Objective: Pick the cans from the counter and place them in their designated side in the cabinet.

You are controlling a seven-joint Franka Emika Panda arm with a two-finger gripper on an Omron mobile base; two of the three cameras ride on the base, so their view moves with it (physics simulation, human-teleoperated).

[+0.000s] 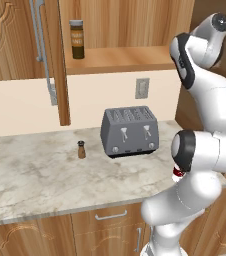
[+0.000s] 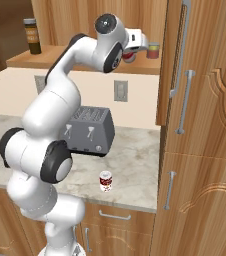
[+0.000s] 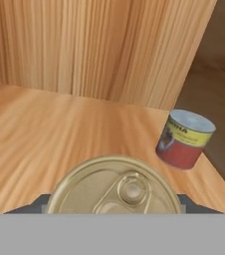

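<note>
While the gripper point(image 2: 133, 51) pinches one can point(image 3: 115, 186) over the cabinet shelf point(image 3: 50, 134), a second can point(image 2: 105, 181) stands on the counter point(image 2: 135, 170), one jar point(image 1: 77, 39) above.

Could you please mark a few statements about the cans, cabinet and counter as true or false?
1. A can sits between the gripper's fingers, over the cabinet shelf. True.
2. A red-and-white can stands on the counter. True.
3. The toaster is on the shelf. False: it stands on the counter.
4. The yellow-and-red can lies on its side on the counter. False: it stands upright on the shelf.
5. The dark jar stands on the shelf. True.
</note>
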